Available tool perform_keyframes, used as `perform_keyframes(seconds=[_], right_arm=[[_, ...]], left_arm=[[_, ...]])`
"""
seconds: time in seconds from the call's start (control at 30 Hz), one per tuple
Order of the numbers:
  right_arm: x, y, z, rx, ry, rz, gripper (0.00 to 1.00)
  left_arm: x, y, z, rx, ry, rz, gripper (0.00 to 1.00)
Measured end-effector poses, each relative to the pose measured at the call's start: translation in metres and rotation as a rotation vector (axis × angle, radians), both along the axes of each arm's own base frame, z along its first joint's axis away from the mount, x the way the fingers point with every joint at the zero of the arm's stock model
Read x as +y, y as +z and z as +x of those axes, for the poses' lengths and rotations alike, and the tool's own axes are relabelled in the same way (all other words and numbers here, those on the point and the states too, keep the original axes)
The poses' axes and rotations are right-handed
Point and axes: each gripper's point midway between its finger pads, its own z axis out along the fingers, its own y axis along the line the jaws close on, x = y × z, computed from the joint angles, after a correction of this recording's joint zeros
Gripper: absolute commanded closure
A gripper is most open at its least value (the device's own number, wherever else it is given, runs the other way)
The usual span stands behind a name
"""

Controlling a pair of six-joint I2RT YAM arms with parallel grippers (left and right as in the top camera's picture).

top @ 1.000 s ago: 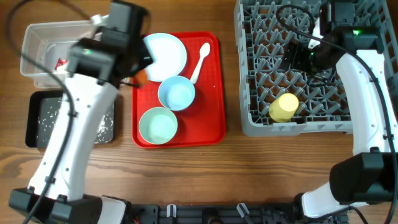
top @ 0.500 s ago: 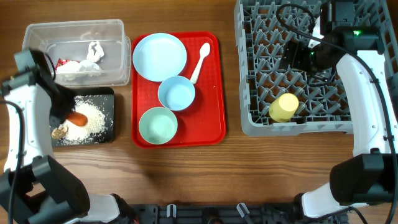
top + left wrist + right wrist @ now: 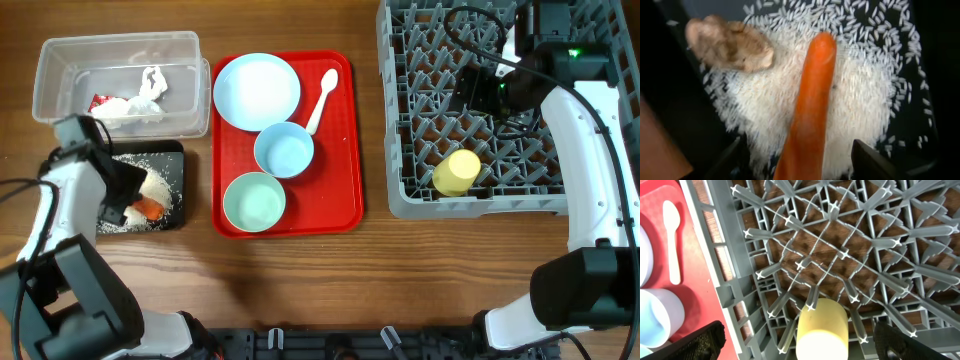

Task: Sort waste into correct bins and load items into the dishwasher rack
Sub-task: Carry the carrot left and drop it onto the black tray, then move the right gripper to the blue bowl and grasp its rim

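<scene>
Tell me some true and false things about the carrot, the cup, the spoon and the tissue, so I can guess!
1. The carrot lies on the rice in the black tray. True.
2. The white spoon is on the red tray. True.
3. The yellow cup sits on the red tray. False: it lies in the grey rack.
4. The tissue is in the black tray. False: it is in the clear tub.
5. The left gripper is squeezing the carrot. False: its jaws stand open, one on each side of the carrot.
</scene>
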Motion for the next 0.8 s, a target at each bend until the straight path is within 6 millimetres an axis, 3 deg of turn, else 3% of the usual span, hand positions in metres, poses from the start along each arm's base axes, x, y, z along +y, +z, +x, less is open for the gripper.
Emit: perform_keyframes(seconds=[0.07,0.1,0.13,0.2,0.23,0.3,0.37,0.5,0.63,0.7,0.8], right_arm=[[0.0,0.0,0.0,-0.002,0.0,0.0,0.03],[0.001,0.0,0.0,-0.002,0.001,0.004,0.03],[0.002,0.001,0.001,-0.004,0.004,0.013,0.03],[0.005,0.002,0.004,-0.017,0.01,0.028,0.03],[0.007,0.003,0.006,-0.029,0.013,0.037,0.03],[0.008,0.004,0.01,-0.043,0.017,0.047,0.03],[0.009,0.005,0.01,-0.044,0.018,0.052,0.03],[0.011,0.005,0.01,-0.046,0.021,0.057,0.03],[0.014,0.005,0.01,-0.046,0.029,0.071,0.03],[0.02,0.006,0.01,-0.046,0.042,0.083,0.03],[0.037,0.007,0.009,-0.05,0.088,0.101,0.03]], left_arm=[[0.0,0.024,0.01,-0.027,-0.038,-0.008,0.35],[-0.002,0.046,0.021,-0.071,-0.078,-0.016,0.34],[-0.006,0.079,0.035,-0.14,-0.147,-0.018,0.33],[-0.021,0.12,0.049,-0.231,-0.262,-0.009,0.33],[-0.038,0.138,0.056,-0.275,-0.355,-0.009,0.33],[-0.087,0.153,0.062,-0.307,-0.574,-0.032,0.38],[-0.141,0.149,0.061,-0.282,-0.802,-0.069,0.4],[-0.218,0.13,0.057,-0.209,-1.118,-0.091,0.41],[-0.263,0.101,0.048,-0.113,-1.286,-0.118,0.42],[-0.276,0.088,0.044,-0.069,-1.337,-0.126,0.49],[-0.295,0.07,0.038,-0.011,-1.407,-0.139,0.5]])
